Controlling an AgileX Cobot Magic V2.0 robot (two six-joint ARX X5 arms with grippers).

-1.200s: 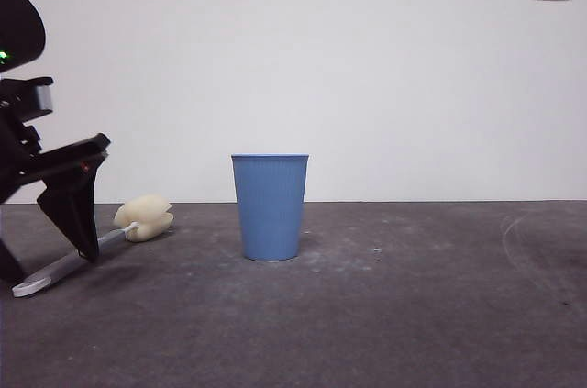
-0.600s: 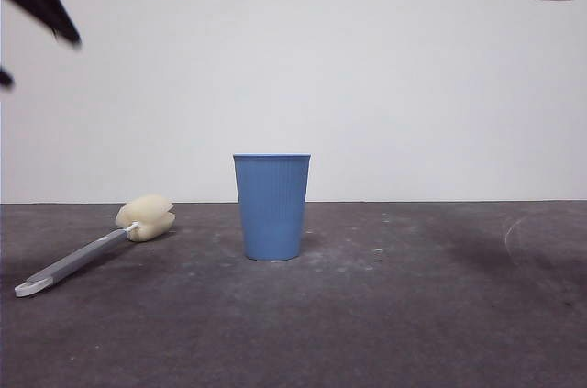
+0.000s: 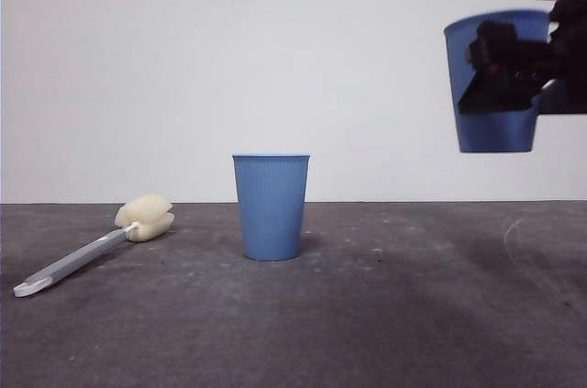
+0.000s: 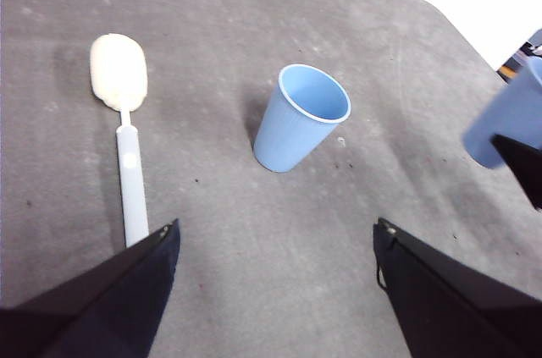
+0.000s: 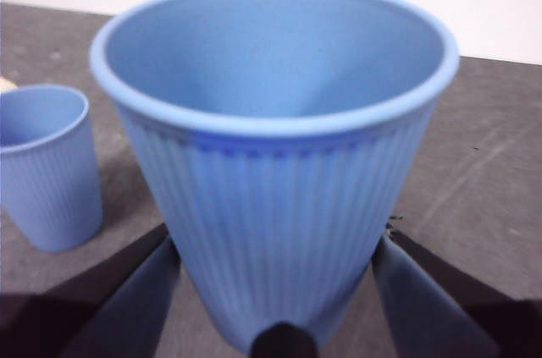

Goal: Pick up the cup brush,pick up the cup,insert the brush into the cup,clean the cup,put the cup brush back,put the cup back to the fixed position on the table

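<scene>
Right claw (image 3: 514, 85) grips the cup (image 3: 492, 82) aloft at 2 o'clock; left claw (image 4: 275, 244) gapes wide above the cup brush (image 4: 123, 134).

Even, bright, diffuse light in all views; white wall near blown out; soft faint shadows only, e.g. beside the standing cup (image 4: 300, 118) and the cup brush (image 4: 120, 112); held cup (image 5: 275, 163) between right gripper (image 5: 275, 256) fingers is soft, close-up blur; its edges also motion-smeared in front view; table (image 3: 367, 315) grainy.
</scene>
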